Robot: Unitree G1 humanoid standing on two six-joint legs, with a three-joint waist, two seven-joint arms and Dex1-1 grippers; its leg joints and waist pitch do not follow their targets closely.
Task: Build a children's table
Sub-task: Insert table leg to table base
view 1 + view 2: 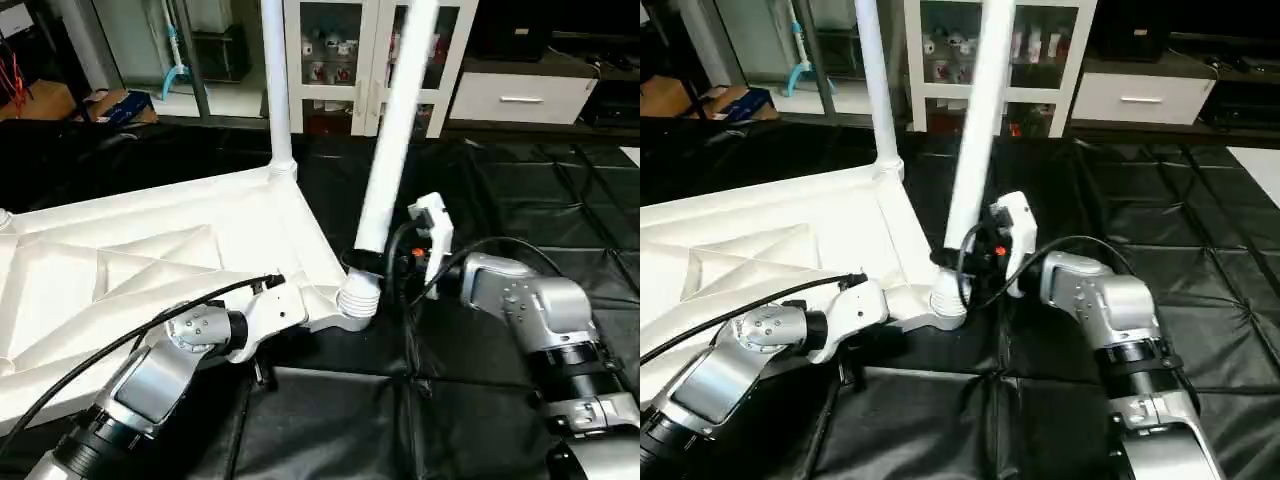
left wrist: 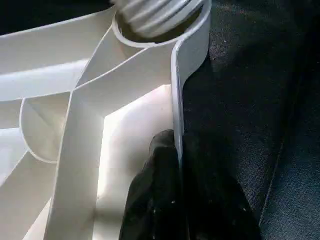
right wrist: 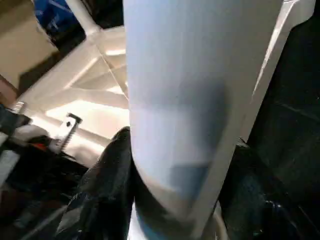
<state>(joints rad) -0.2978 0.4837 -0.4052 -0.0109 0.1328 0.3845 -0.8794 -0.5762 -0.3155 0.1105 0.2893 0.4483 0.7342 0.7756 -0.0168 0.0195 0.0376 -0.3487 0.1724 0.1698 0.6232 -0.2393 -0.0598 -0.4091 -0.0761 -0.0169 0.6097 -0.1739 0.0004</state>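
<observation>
The children's table top (image 1: 150,250) lies upside down on the black mat, ribs showing. One white leg (image 1: 276,80) stands upright in its far corner socket. A second leg (image 1: 395,130) leans slightly, and its threaded end (image 1: 358,300) sits in the near right corner socket (image 2: 160,25). My right gripper (image 1: 368,262) is shut on this leg just above the thread, with a black finger (image 3: 110,180) on each side of it. My left gripper (image 2: 175,150) is shut on the top's side wall (image 2: 187,75), a short way from that socket.
A black quilted mat (image 1: 540,190) covers the floor to the right and in front. A white glass-door cabinet (image 1: 350,60) and a white drawer unit (image 1: 520,95) stand at the back. Black cables (image 1: 430,270) loop off both wrists near the corner.
</observation>
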